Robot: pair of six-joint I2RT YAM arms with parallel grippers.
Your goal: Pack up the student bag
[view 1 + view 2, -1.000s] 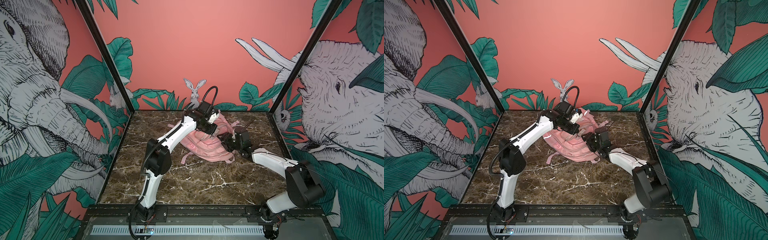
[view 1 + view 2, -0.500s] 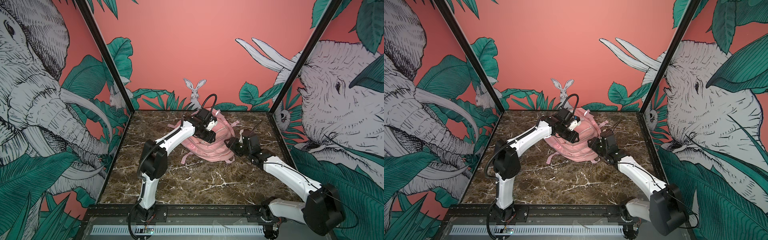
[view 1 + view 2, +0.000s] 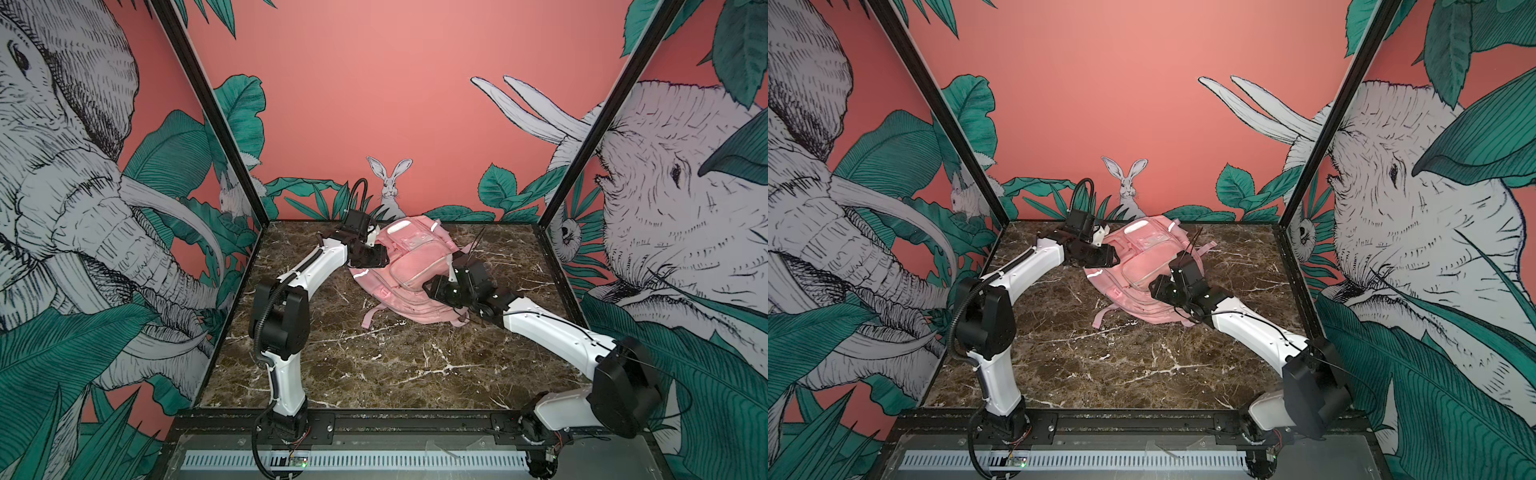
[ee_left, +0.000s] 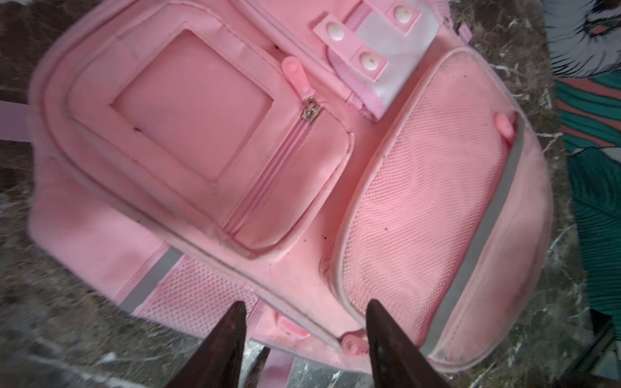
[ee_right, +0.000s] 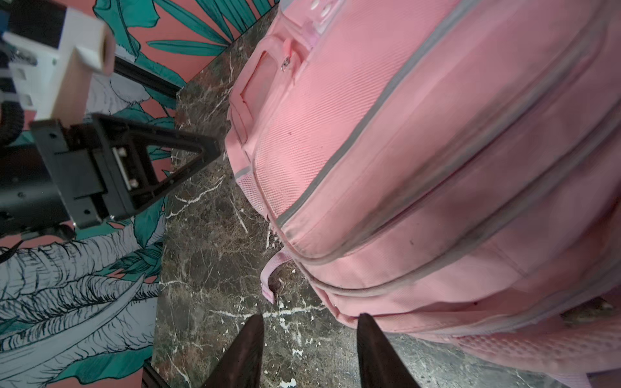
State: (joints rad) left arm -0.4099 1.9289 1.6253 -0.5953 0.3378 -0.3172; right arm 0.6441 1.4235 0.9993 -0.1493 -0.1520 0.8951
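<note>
Zips [image 4: 268, 174] shut on student bag [image 3: 409, 266], flat on table [image 3: 374, 365], upper centre of frame. Flanking it, left gripper [image 4: 305, 302], right gripper [image 5: 311, 315], jaws parted, empty, probably about to open it.

You've got a dark brown marble desk [image 3: 374, 374], coral back wall [image 3: 395, 104], rabbit [image 3: 389, 183] painted low centre, elephants [image 3: 62, 187] and teal leaves [image 3: 183, 153] either side, black corner posts [image 3: 217, 124]. Light soft, even.

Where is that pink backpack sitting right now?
In both top views the student bag lies at the back middle of the marble table, near the painted rabbit, between the left gripper and the right gripper.
</note>
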